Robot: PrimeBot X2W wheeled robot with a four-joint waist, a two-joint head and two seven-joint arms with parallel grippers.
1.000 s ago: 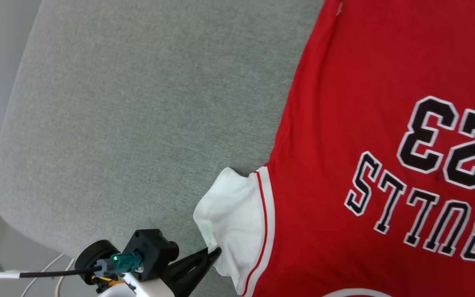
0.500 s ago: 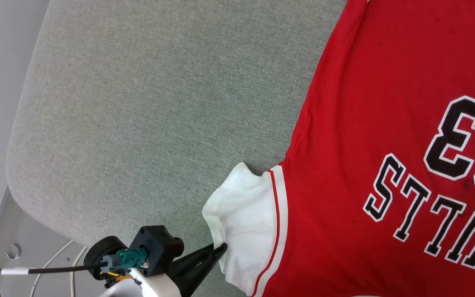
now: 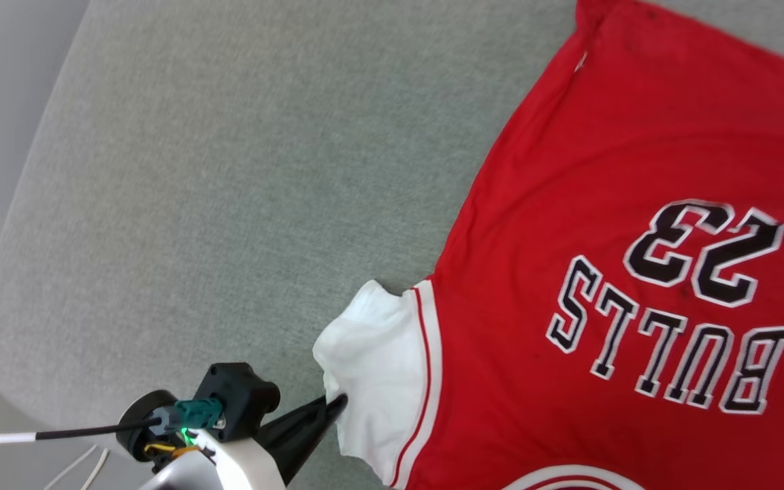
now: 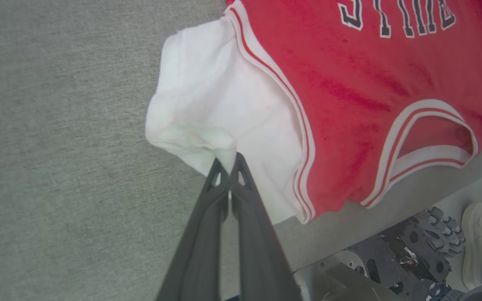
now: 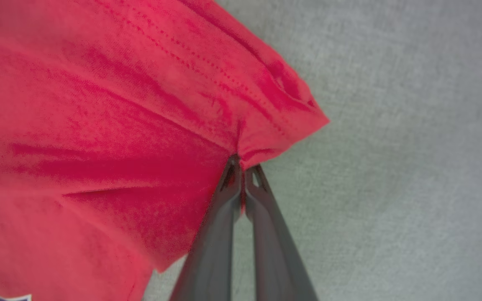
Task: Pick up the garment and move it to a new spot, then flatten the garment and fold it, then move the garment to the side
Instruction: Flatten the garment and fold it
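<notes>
Both grippers are shut tight on the garment, which lies spread out on the soft grey cushion with its number and letters facing up. The left gripper pinches the edge of the white sleeve, close to the robot, and its two dark fingers press together with a bit of white cloth between them. The right gripper pinches a red corner at the bottom hem, and the cloth bunches into little folds right at its tips. I think the robot holds two far-apart spots on opposite sides so the thin cloth stays stretched and does not flop into a heap when it is lifted. Most of the garment rests flat on the cushion, so the move to a new spot looks like it is only starting. The pinches are small, so the cloth could slip out.
</notes>
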